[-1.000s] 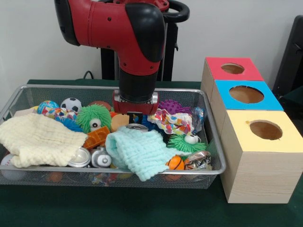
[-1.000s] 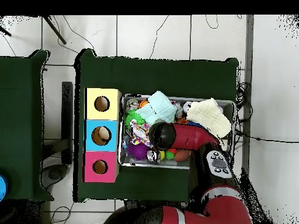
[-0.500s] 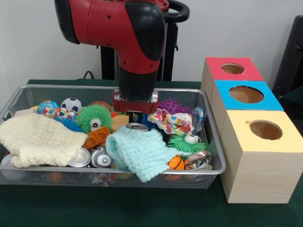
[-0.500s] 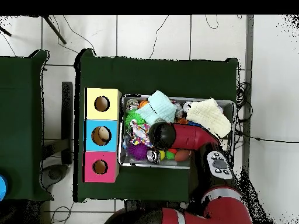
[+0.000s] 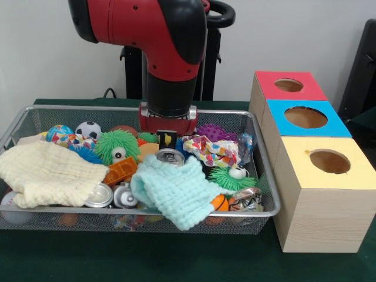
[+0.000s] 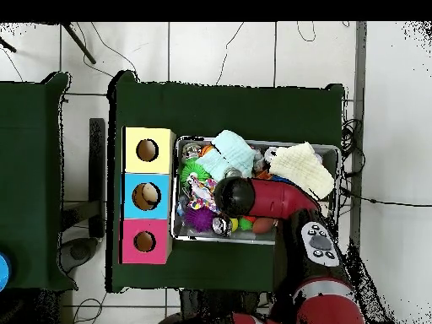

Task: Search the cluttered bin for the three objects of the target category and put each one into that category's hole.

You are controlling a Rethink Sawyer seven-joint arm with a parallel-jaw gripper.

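Above the silver metal can [image 5: 170, 156] in the wire mesh bin [image 5: 265, 176], we see the pincer [image 5: 167, 141]; whether it is spread or pressed together, we cannot tell.

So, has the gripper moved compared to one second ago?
Yes. In the front view the gripper has risen slightly: its red wrist plate now sits higher against the wire bin's far rim, and a can top shows below it.
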